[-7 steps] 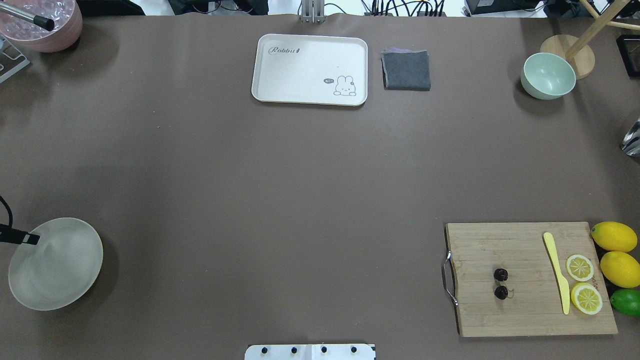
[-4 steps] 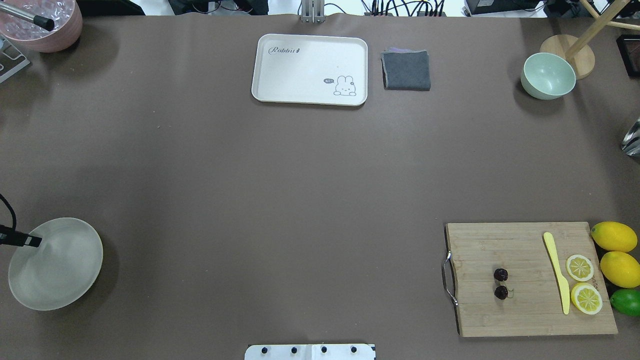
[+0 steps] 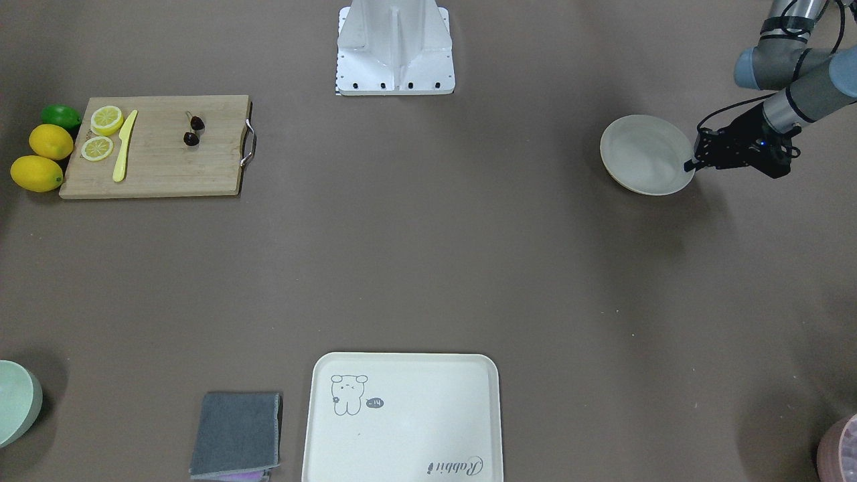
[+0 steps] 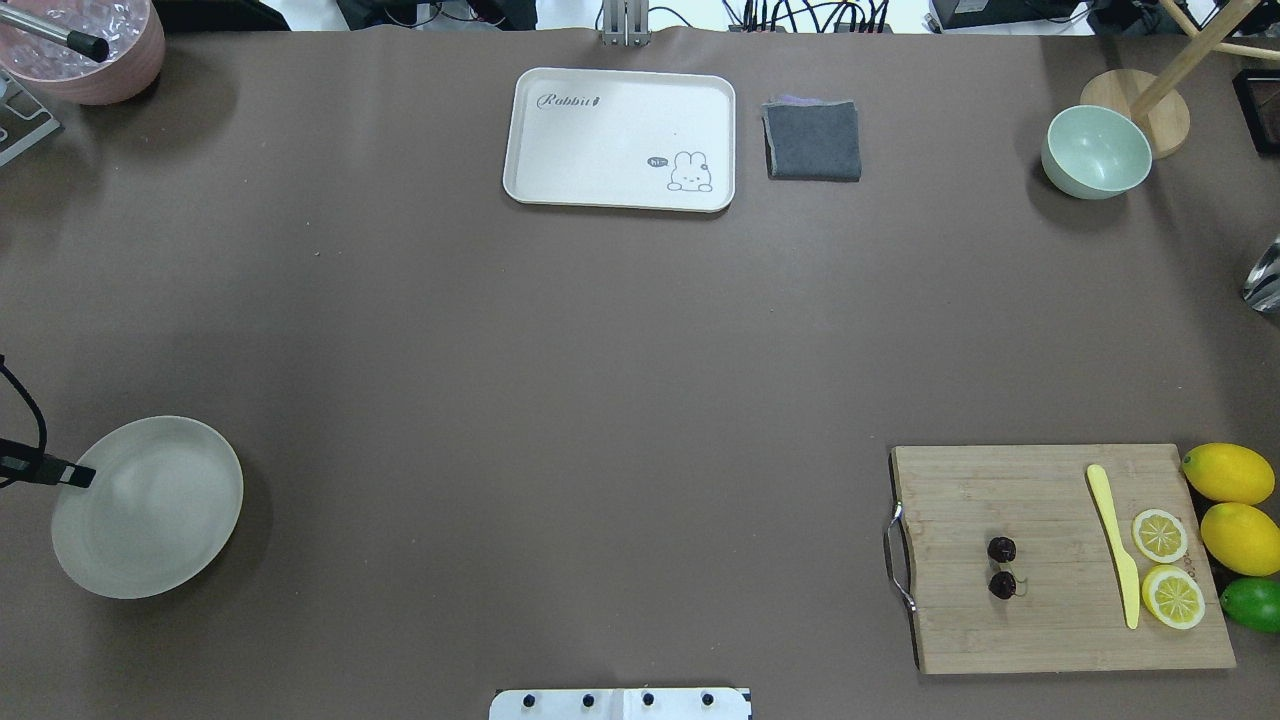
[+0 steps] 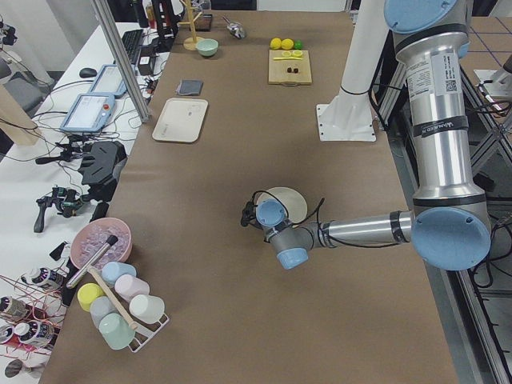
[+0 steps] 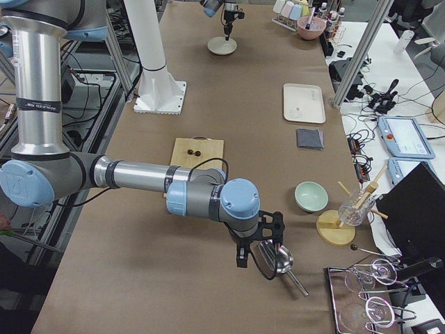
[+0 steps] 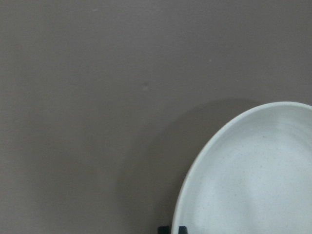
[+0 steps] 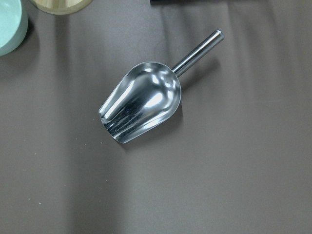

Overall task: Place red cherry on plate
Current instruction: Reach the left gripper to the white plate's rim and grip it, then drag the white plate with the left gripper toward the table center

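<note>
I'm clamping L gripper [image 3: 689,165] on plate [image 3: 643,152] rim; R gripper [image 6: 259,255] fingers: can't tell. Red cherry [image 4: 1001,549]: judging tiny, light, rolly, stems flimsy; I'm favouring pinching one fruit.

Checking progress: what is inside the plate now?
The plate looks bare inside; the left gripper covers a bit of its rim. The red cherry lies on the cutting board.
</note>
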You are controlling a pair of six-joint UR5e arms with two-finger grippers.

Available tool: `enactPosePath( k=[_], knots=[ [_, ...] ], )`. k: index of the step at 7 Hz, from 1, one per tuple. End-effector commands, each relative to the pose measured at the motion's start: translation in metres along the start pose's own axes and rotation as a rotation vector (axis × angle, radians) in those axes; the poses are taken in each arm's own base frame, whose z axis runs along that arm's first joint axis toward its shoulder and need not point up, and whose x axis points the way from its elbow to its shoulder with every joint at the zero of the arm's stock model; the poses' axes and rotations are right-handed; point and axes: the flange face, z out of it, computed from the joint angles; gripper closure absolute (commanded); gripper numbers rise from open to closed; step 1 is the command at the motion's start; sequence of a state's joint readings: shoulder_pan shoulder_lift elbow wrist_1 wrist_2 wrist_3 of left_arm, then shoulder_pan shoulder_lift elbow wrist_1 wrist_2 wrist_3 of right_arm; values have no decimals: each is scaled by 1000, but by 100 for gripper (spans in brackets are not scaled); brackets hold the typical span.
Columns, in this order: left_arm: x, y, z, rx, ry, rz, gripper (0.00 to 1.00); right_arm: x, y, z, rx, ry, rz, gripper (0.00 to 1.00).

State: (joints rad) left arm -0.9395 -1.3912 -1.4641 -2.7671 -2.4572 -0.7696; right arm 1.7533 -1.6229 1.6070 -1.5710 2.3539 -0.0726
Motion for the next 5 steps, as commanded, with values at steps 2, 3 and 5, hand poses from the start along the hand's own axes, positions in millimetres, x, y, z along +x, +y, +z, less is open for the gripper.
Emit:
enactPosePath(
  k=[2,3,5],
  knots=[
    [33,-110,-52,15,104,-70,100,-3,-1,-2,6,-2,-9,0],
    [58,-153,-52,34,83,-123,100,-3,0,-2,9,-5,-11,0],
    [144,-222,-28,106,83,-242,100,-4,1,-1,8,-11,-12,0]
  ],
)
